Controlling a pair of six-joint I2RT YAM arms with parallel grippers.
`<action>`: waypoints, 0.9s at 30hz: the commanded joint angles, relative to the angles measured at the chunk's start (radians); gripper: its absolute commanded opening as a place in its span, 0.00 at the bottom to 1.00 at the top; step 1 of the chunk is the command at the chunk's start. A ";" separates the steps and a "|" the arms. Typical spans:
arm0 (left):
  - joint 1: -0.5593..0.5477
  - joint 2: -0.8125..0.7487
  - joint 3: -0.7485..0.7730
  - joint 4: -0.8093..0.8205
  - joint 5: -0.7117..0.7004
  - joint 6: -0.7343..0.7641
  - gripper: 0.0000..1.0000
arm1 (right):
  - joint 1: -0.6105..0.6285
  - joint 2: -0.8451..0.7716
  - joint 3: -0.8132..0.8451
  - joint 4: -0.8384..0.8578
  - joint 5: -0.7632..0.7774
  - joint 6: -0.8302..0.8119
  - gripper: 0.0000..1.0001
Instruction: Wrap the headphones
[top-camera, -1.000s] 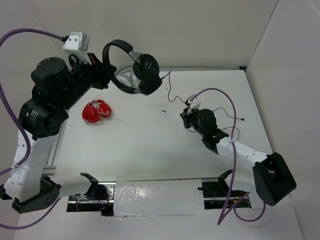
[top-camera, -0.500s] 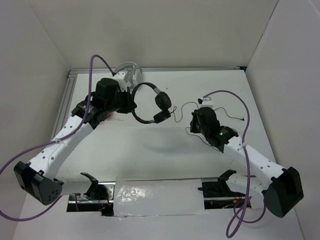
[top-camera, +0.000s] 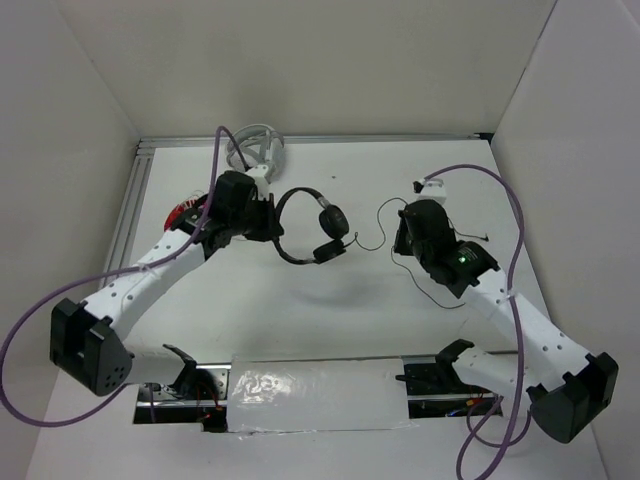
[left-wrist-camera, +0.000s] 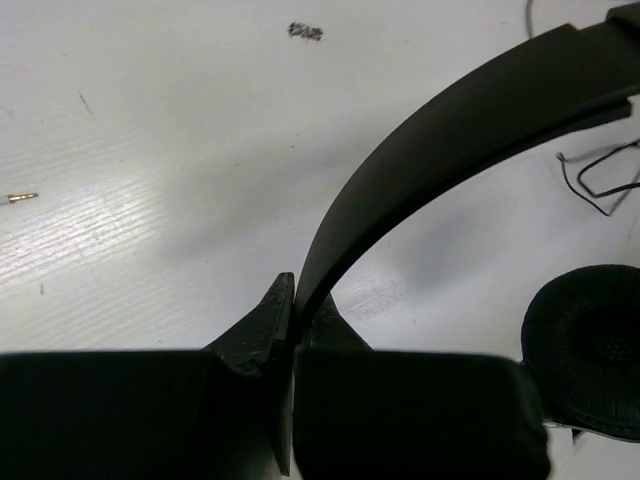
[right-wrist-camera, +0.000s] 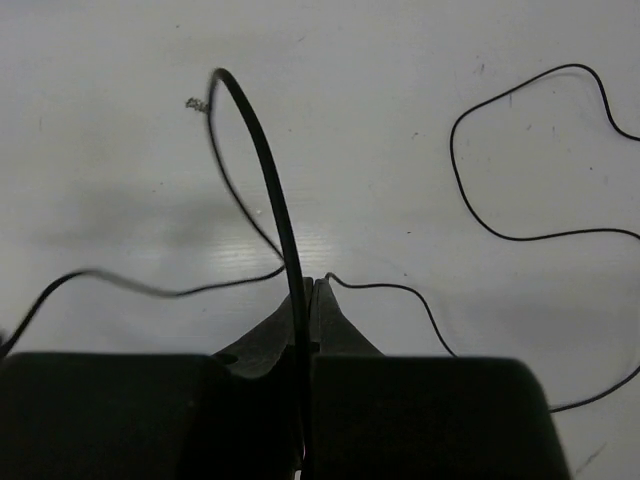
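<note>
Both pinching: left gripper (left-wrist-camera: 293, 300) clamps headphones (top-camera: 333, 219) by the headband (left-wrist-camera: 450, 110), right gripper (right-wrist-camera: 308, 290) nips the cable (right-wrist-camera: 262, 150). Cable trails rightward from headphones toward right gripper.

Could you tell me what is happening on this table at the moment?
The left tool is shut on the thin black headband of the black on-ear headphones, holding them up over the white table. The right tool is shut on their long thin black cable, the rest of which lies in loose loops on the table; no wrapping shows yet. The grey-white headphones and red headphones sit farther back on the left.
</note>
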 joint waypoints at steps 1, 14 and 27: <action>0.001 0.101 0.050 0.010 -0.039 -0.066 0.00 | 0.024 -0.085 0.004 -0.024 0.001 -0.044 0.00; -0.094 -0.001 -0.126 0.196 0.145 0.073 0.00 | -0.046 0.217 0.241 0.027 -0.017 -0.184 0.00; -0.245 0.201 -0.048 0.076 -0.063 0.026 0.00 | 0.003 0.623 0.779 -0.086 -0.097 -0.291 0.00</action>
